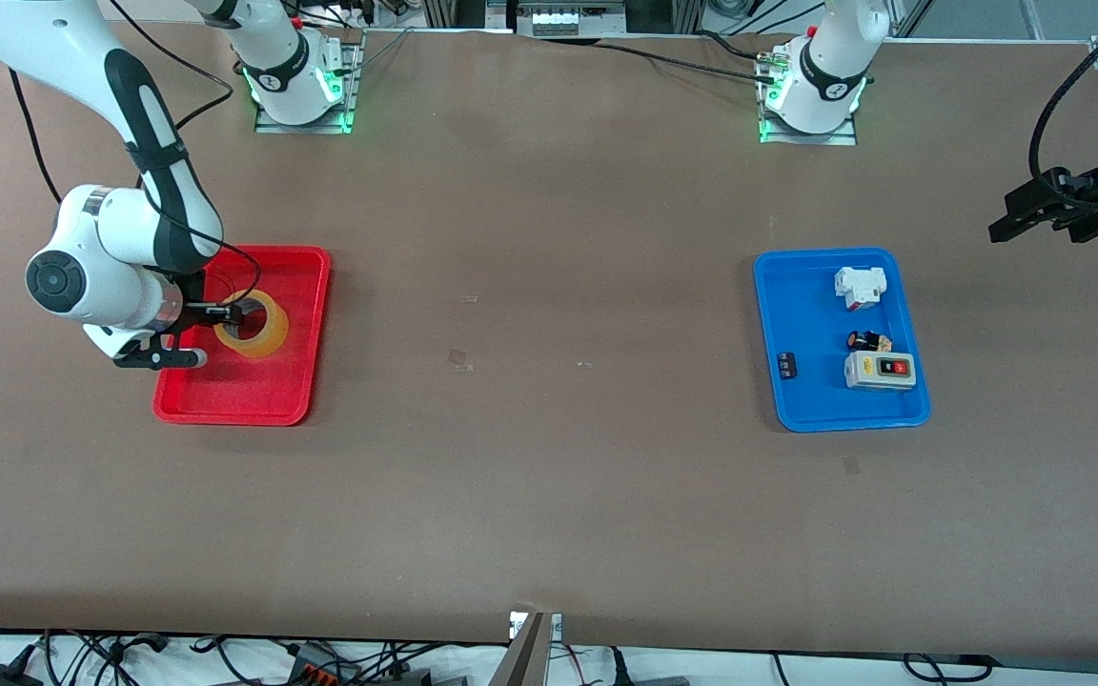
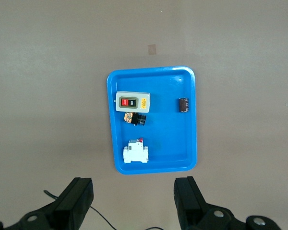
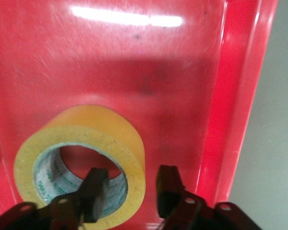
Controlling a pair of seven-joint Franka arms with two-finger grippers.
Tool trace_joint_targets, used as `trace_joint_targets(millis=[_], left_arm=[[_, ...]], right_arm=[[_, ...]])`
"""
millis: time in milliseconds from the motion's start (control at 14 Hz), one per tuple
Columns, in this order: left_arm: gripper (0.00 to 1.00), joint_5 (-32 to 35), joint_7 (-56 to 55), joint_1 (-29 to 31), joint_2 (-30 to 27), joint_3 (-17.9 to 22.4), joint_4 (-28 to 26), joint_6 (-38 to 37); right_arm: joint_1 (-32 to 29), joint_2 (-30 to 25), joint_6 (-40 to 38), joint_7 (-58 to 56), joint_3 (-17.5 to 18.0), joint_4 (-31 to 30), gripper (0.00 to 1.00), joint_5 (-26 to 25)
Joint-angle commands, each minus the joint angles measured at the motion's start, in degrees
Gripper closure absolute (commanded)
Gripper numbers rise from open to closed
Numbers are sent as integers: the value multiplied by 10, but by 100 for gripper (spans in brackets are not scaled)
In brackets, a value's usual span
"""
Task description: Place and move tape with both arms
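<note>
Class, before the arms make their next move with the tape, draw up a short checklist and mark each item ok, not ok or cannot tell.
1. Tape lies flat in the red tray: ok.
2. Right gripper straddles the roll's wall, one finger in the core, one outside: ok.
3. Right gripper clamped on the tape: not ok, a gap shows.
4. Left gripper open, waiting above the table near the blue tray: ok.
5. Tape clear of the red tray's rim: ok.
6. Room in the blue tray for the roll: cannot tell.

The right gripper (image 1: pixel 221 322) is down at the tape (image 1: pixel 255 324) in the red tray (image 1: pixel 306 314); the left gripper (image 1: pixel 1011 221) waits at the surface's (image 1: pixel 549 476) edge.
</note>
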Motion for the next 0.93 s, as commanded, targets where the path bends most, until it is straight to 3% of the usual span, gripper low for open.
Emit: trace_joint_targets(millis=[0, 287, 573, 788, 860], left_arm=[[0, -7, 3, 8, 2, 0, 11, 0], [0, -5, 3, 9, 2, -1, 11, 0], [0, -5, 3, 9, 2, -1, 11, 0], [0, -5, 2, 9, 2, -1, 11, 0], [0, -4, 3, 9, 2, -1, 11, 0]], right_arm=[[-3, -26, -92, -19, 2, 64, 0, 3], [4, -24, -268, -14, 4, 249, 0, 3], [21, -24, -310, 36, 3, 385, 0, 40], [15, -24, -410, 47, 3, 466, 0, 41], [7, -30, -415, 52, 6, 462, 0, 40]])
